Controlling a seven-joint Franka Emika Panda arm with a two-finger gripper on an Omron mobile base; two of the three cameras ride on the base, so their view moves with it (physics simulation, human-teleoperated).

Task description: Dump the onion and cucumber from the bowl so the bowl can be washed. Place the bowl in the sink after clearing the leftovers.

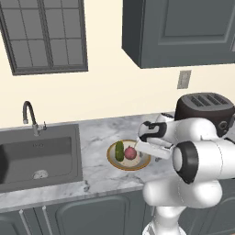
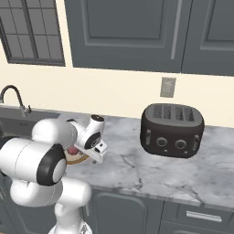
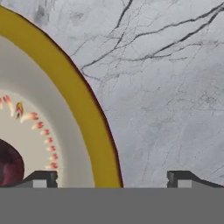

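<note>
Bowl (image 1: 129, 165) is sitting on the marble desk (image 1: 96, 137), right of the sink (image 1: 36, 156), and we are seeing our pincer (image 3: 112, 179) spread wide, holding nothing, straddling its yellow-brown rim: one fingertip over the cream inside, the other over bare marble. From the left base camera we are seeing the cucumber (image 1: 119, 150) and onion (image 1: 130, 153) lying side by side inside; the toaster (image 2: 172, 130) is standing farther right.

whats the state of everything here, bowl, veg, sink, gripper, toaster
bowl: upright on counter, still loaded
cucumber: lying in bowl
onion: in bowl beside cucumber
sink: nothing in the basin
gripper: open, straddling bowl rim
toaster: slots look unloaded
</note>
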